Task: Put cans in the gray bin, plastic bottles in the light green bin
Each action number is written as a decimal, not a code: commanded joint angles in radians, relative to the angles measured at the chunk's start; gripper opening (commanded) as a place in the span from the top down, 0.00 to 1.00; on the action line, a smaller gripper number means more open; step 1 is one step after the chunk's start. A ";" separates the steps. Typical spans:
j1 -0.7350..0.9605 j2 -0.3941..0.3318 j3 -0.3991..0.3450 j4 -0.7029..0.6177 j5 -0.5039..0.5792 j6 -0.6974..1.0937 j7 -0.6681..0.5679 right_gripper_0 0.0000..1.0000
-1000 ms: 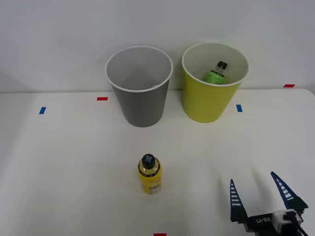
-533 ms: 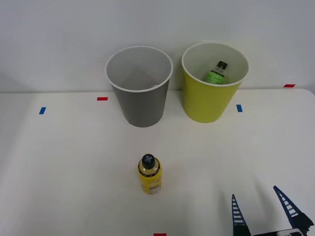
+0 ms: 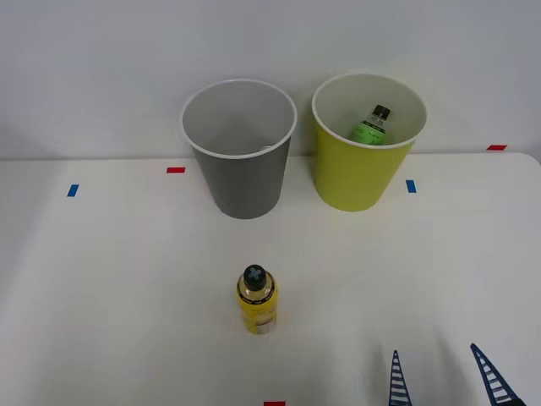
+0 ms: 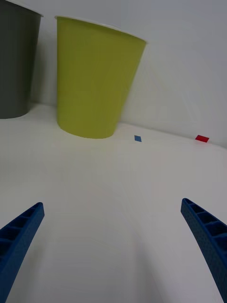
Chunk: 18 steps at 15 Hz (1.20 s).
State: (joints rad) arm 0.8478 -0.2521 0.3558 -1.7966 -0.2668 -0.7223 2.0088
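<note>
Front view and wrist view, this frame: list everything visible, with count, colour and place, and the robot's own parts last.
gray bin: 1, dark gray with white rim, at the table's far edge, left of the other bin.
light green bin: 1, yellow-green with white inside, to the right of the gray bin.
green-label bottle: 1, black cap, inside the light green bin.
yellow bottle: 1, black cap, upright on the table in front of the gray bin.
blue tape marks: 2, one on each side of the bins.
red tape marks: 3, two toward the far edge, one at the near edge.
table: 1, white.
right gripper: 1, blue ribbed jaws, open, near right, holding nothing.
</note>
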 commanded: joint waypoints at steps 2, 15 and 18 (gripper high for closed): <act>-0.009 -0.072 0.052 -0.001 -0.092 0.035 0.053 0.00; -0.023 -0.075 0.057 -0.001 -0.097 0.044 0.053 0.00; -0.023 -0.075 0.057 -0.001 -0.097 0.044 0.053 0.00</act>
State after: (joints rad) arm 0.8254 -0.3267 0.4126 -1.7977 -0.3640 -0.6783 2.0616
